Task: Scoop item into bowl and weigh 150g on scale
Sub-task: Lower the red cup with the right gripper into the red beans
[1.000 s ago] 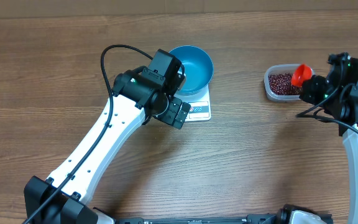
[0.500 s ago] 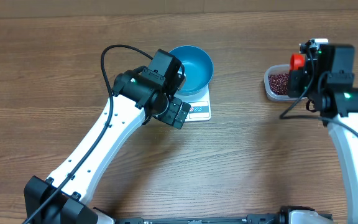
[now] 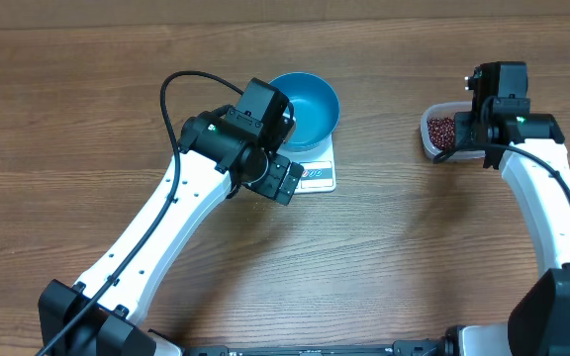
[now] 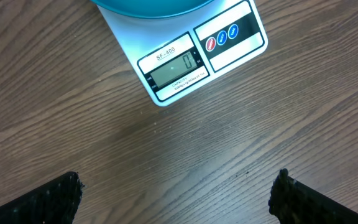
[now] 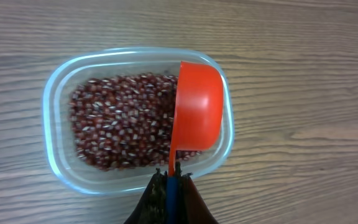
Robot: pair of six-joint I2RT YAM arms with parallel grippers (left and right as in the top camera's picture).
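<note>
1. R gripper (image 5: 171, 184): jaws clamped together on the thin handle of a red scoop (image 5: 197, 115); L gripper (image 4: 176, 202): fingers wide apart, holding nothing, hovering over bare table (image 4: 197, 155) just beside the scale (image 4: 191, 59).
2. Key relation: beans (image 5: 117, 134) lie straight ahead of the R gripper, in a clear tub (image 5: 58, 93); the scoop's cup sits over the tub's right end; handle axis runs out from the jaws across the tub's short side, so the tub's long axis lies crosswise to it.
3. Cup seems turned on its side, mouth toward the beans; can't tell if the rim touches them; no beans visible in it.
4. R arm is far nearer the tub; L arm is nearer the bowl (image 3: 305, 107), which sits on the scale, well apart from the tub toward the robot's left.
5. Beans: small, oval, dark red-brown w/ pale flecks; loose layer covering the tub floor; prob. pour easily and spill if the cup tips.
6. Bowl looks empty; display shows zero; judgement: first scoop, nothing weighed yet.
</note>
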